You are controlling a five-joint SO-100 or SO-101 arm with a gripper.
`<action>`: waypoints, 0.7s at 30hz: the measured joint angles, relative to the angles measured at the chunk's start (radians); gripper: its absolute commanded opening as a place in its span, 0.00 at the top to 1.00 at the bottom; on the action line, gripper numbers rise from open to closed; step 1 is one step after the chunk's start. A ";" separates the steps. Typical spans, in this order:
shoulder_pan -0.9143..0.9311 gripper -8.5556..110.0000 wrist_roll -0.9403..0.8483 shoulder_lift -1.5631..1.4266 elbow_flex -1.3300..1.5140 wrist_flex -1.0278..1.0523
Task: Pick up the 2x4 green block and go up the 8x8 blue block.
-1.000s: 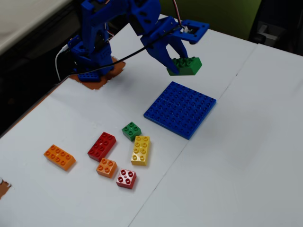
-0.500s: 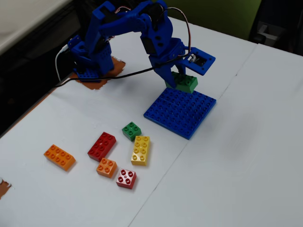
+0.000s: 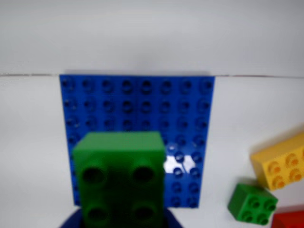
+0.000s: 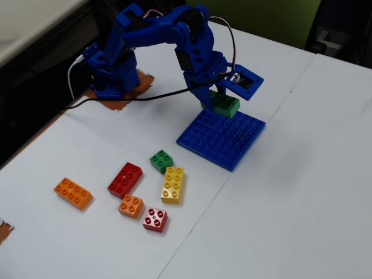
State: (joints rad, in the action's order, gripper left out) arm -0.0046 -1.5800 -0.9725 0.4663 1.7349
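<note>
The 2x4 green block point(image 4: 225, 103) is held in my gripper point(image 4: 218, 104), which is shut on it. It sits at the far edge of the 8x8 blue block point(image 4: 224, 136), low over its studs; I cannot tell if it touches. In the wrist view the green block point(image 3: 121, 173) fills the lower middle, studs facing the camera, over the near part of the blue plate point(image 3: 137, 102). My gripper point(image 3: 121, 224) shows only as blue finger edges at the bottom, on either side of the block.
To the left of the plate lie a small green brick point(image 4: 161, 160), a yellow brick point(image 4: 173, 184), a long red brick point(image 4: 125, 178), a small orange brick point(image 4: 131, 205), a small red brick point(image 4: 155, 219) and a long orange brick point(image 4: 73, 192). The arm's base point(image 4: 110, 75) stands at the back left.
The arm has come down with the green block, from well above the table to the far edge of the blue plate. The loose bricks have not moved.
</note>
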 measured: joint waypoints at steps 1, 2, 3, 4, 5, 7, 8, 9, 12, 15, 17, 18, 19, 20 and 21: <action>0.000 0.93 -0.005 0.000 0.000 0.000; 0.000 0.93 -0.009 0.000 0.000 0.000; 0.000 0.93 -0.012 0.000 0.000 0.000; 0.000 0.93 -0.014 0.000 0.000 0.000; 0.000 0.93 -0.014 0.000 0.000 0.000; 0.000 0.93 -0.020 0.000 0.000 0.000; 0.000 0.93 -0.020 0.000 0.000 0.000; 0.000 0.93 -0.020 0.000 0.000 0.000; 0.000 0.93 -0.020 0.000 0.000 0.000; 0.000 0.93 -0.020 0.000 0.000 0.000; 0.000 0.93 -0.020 0.000 0.000 -0.005; 0.000 0.93 -0.020 0.000 0.000 -0.006; 0.000 0.93 -0.020 0.002 0.000 -0.006; 0.000 0.93 -0.020 0.005 0.000 -0.006; 0.000 0.93 -0.020 0.009 0.000 -0.006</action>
State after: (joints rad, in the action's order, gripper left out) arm -0.0046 -1.5999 -0.9633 0.4663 1.7288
